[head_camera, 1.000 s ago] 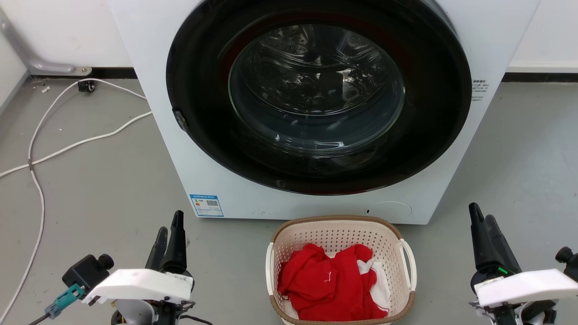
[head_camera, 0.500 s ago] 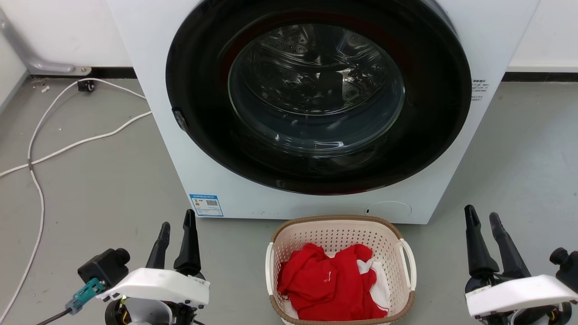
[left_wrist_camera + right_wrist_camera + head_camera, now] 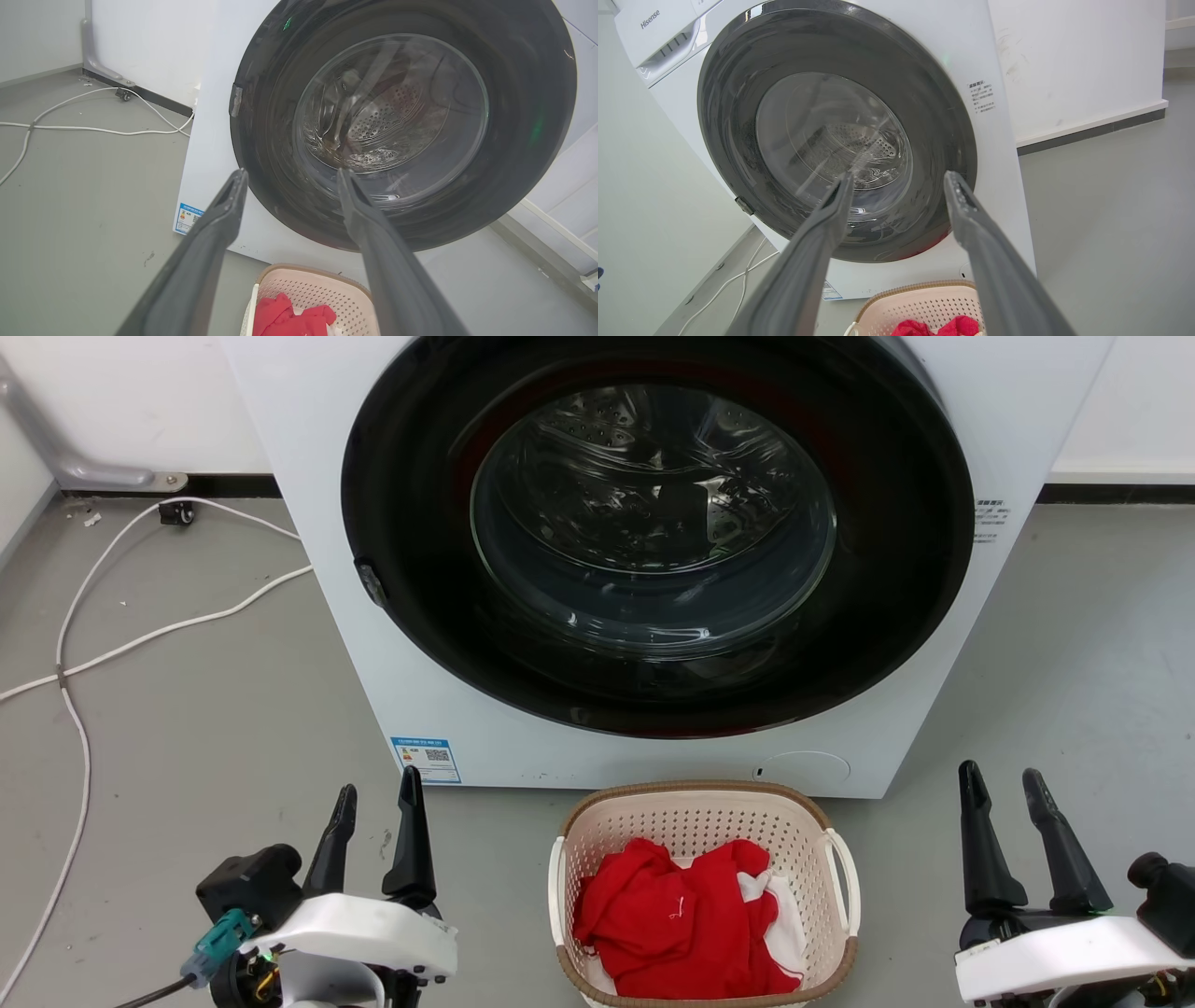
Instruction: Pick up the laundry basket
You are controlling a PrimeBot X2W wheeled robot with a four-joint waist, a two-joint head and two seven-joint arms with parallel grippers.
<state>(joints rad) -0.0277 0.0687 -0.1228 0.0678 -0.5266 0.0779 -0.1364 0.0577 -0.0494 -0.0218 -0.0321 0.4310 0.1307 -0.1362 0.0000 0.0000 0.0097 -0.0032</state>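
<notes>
The basket (image 3: 695, 821) is sitting untouched on the floor (image 3: 187, 728) at the washer's (image 3: 308, 523) 6 o'clock, while the left gripper (image 3: 378, 782) at its 9 and the right gripper (image 3: 1000, 772) at its 3 are holding their jaws wide, readying a grasp.

Bare floor (image 3: 215, 709) lies open on both sides of the laundry basket (image 3: 695, 826), beside its 2 loop handles (image 3: 846, 882). The washer (image 3: 322, 523) stands close behind it; white cables (image 3: 149, 637) cross the floor far left.
</notes>
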